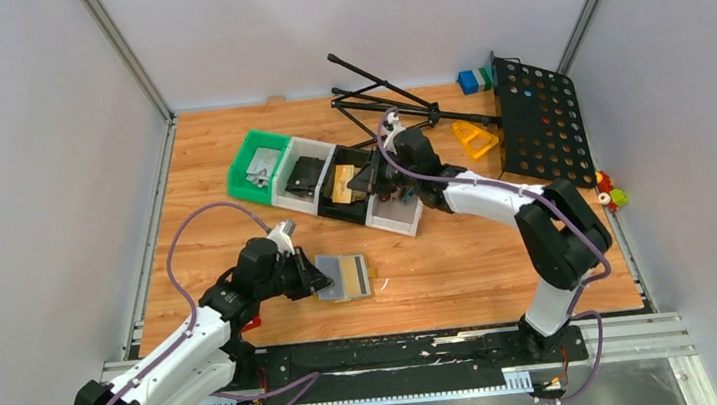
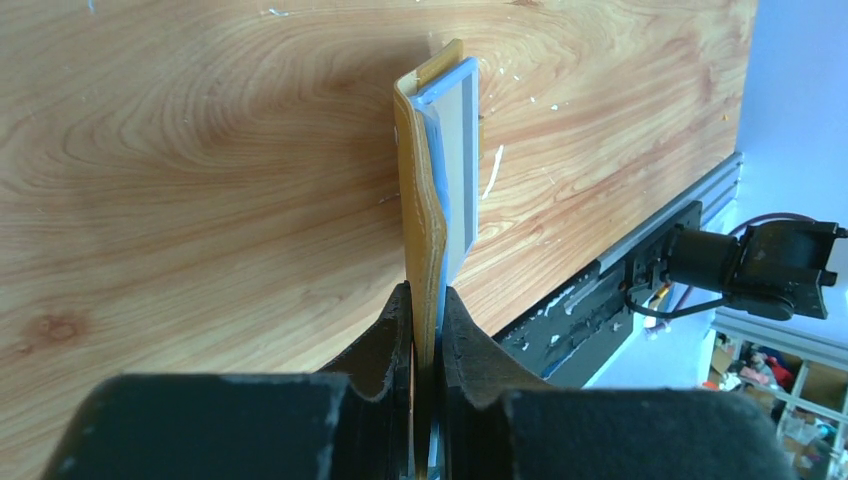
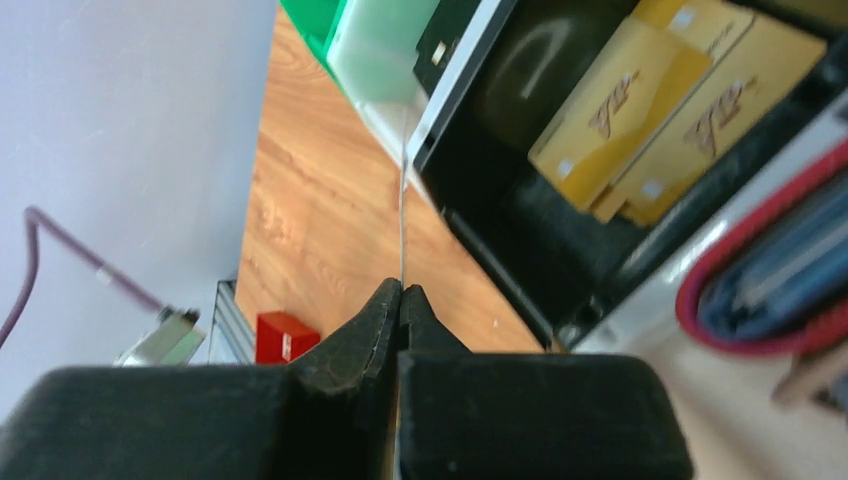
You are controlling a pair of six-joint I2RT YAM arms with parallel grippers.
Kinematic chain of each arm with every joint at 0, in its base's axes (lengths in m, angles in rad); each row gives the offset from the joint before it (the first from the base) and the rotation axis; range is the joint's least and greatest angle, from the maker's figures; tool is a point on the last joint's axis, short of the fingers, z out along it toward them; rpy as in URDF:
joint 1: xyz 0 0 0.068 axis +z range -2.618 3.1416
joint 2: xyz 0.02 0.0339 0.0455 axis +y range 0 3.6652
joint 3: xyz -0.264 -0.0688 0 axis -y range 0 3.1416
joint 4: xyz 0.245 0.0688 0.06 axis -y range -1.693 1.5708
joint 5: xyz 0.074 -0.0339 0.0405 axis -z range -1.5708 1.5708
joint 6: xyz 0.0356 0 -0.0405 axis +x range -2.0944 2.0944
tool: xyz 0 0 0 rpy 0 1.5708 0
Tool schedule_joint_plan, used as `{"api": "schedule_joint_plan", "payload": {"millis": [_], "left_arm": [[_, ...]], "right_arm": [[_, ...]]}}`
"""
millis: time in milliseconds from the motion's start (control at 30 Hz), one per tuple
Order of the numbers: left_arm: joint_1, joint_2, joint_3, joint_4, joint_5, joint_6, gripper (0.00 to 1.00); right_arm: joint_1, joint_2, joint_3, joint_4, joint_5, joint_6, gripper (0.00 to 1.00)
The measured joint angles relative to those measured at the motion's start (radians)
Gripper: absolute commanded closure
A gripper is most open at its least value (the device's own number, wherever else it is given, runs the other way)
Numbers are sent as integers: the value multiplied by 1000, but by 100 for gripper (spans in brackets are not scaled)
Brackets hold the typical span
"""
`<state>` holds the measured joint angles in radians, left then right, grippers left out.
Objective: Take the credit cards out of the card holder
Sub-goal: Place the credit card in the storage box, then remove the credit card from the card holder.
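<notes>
The mustard card holder is held open over the wood table, grey-blue lining up. My left gripper is shut on its near edge. In the left wrist view the holder stands edge-on between the jaws of the left gripper. My right gripper hovers over the black bin, shut on a thin credit card seen edge-on and running up from the right gripper. Two gold credit cards lie inside that bin; from above they show as a tan patch.
A row of bins crosses the table's middle: a green bin, white ones and the black one. A dark-red wallet sits in the bin beside the cards. Behind stand a black folding stand, a perforated black panel and a yellow triangle.
</notes>
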<state>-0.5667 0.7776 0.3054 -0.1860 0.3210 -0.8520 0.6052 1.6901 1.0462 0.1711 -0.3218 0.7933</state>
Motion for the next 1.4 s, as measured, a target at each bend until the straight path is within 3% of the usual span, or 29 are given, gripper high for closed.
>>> {"api": "schedule_joint_plan", "payload": {"millis": [200, 400, 567, 667, 700, 800, 1033, 1400], "left_arm": [[0, 3, 12, -23, -17, 30, 100], [0, 16, 21, -35, -27, 49, 100], [0, 22, 36, -42, -31, 56, 100], [0, 21, 36, -42, -29, 56, 100], [0, 19, 36, -40, -25, 55, 100], [0, 7, 36, -22, 0, 47, 100], [0, -9, 36, 126, 120, -14, 100], [0, -32, 59, 324, 262, -138, 100]], "right_arm": [[0, 143, 151, -56, 55, -61, 100], [0, 196, 201, -114, 98, -106, 58], [0, 178, 221, -152, 111, -163, 42], [0, 96, 174, -163, 97, -201, 29], [0, 55, 147, -168, 90, -210, 17], [0, -108, 26, -172, 57, -238, 2], [0, -436, -242, -191, -51, -254, 0], [0, -742, -497, -182, -242, -137, 0]]}}
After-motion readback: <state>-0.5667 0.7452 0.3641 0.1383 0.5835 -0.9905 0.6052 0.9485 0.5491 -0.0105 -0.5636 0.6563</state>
